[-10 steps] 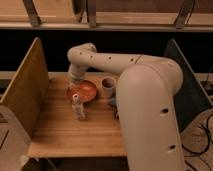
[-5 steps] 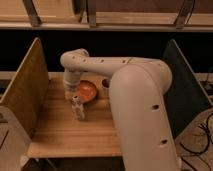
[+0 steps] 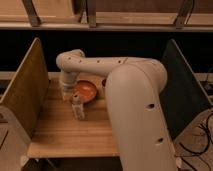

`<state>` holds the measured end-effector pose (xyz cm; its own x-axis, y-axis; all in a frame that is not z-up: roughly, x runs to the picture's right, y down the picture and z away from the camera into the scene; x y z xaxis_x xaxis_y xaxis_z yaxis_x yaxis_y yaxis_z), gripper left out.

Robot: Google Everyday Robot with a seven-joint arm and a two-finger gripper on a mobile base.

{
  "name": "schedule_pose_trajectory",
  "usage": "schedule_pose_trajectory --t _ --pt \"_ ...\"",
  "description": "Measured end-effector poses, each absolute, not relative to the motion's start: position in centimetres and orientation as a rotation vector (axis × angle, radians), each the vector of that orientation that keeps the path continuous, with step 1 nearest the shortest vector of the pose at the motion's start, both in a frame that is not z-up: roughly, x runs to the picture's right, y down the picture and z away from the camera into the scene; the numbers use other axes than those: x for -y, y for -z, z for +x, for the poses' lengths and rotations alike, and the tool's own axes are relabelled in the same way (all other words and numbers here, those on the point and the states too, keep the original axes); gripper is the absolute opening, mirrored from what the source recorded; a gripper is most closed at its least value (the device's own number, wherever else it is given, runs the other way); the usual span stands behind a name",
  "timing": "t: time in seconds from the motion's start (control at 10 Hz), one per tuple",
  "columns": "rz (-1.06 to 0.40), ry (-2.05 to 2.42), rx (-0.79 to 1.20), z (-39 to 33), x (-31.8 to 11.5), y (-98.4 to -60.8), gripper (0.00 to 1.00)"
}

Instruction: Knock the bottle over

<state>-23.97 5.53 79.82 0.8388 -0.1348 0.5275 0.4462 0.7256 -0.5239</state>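
The bottle (image 3: 78,108) is small, slim and pale. It stands upright on the wooden table (image 3: 75,135), just in front of the red-orange bowl (image 3: 86,91). My gripper (image 3: 68,92) hangs at the end of the big white arm (image 3: 100,65), well above the table. It is just behind and left of the bottle and beside the bowl's left rim. I cannot tell whether it touches the bottle.
A tan side panel (image 3: 25,95) walls the table's left edge and a dark panel (image 3: 182,95) walls the right. My bulky forearm (image 3: 140,115) covers the table's right half. A dark gap and a rail (image 3: 100,22) lie behind the table. Cables (image 3: 202,132) hang at the right.
The arm has swung further left and the gripper has come down a little beside the bottle. The beige cup seen earlier is now hidden behind the arm. The bottle still stands.
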Motion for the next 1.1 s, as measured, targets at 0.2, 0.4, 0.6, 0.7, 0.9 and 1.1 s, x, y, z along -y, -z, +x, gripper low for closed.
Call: schedule_pose_trajectory --t 0.2,0.4,0.6,0.7,0.9,1.1 --pt "-0.714 0.390 0.524 -26.4 -7.0 -79.9 0.00" --pt "-0.750 0.441 0.547 -28.2 -8.6 -80.0 0.00" --pt "-0.783 0.467 0.526 -27.9 -9.3 -80.0 0.00" --pt "-0.800 0.458 0.489 -26.7 -9.2 -79.9 0.00" --pt "-0.830 0.412 0.408 -23.3 -8.8 -79.4 0.00" --pt "-0.860 0.345 0.335 -20.0 -9.1 -78.5 0.00"
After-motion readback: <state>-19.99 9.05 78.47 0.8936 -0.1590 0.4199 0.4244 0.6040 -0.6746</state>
